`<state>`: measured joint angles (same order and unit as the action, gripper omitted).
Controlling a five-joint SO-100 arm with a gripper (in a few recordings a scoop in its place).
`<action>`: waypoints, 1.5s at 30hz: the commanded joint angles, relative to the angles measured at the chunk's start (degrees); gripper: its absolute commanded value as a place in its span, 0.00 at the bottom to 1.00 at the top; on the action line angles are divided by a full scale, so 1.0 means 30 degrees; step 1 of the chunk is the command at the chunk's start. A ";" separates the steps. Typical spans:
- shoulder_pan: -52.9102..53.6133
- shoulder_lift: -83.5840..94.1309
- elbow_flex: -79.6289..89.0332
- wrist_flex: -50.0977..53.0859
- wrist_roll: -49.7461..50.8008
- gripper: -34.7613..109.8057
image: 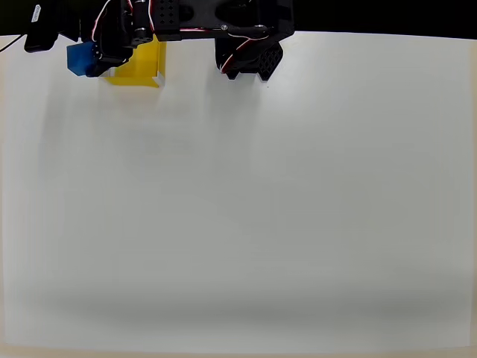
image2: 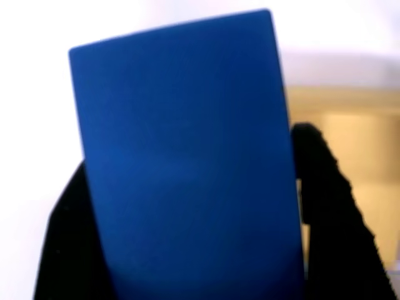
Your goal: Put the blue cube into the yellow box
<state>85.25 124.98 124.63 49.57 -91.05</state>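
The blue cube (image: 80,58) sits at the top left of the overhead view, held in my black gripper (image: 93,60), just left of the yellow box (image: 141,67). The arm covers part of the box. In the wrist view the blue cube (image2: 187,162) takes up most of the picture, clamped between two black fingers (image2: 325,206). The yellow box (image2: 350,137) appears blurred behind it on the right. My gripper is shut on the cube.
The arm's black base and motors (image: 246,45) stand at the top centre of the overhead view. The white table (image: 246,209) spreads wide and bare below. Its far edge runs just behind the box.
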 commanded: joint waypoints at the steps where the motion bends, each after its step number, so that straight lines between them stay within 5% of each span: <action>1: 0.1172 0.2695 0.0029 -0.0088 -0.0146 0.33; 20: 0.3164 0.4805 0.5010 -0.1055 -0.0527 0.34; 33: 0.3369 0.5332 0.6709 -0.2607 -0.0205 0.50; 45: 0.2930 0.6621 0.4746 0.0586 -0.3164 0.36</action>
<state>93.78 139.83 145.99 47.64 -97.03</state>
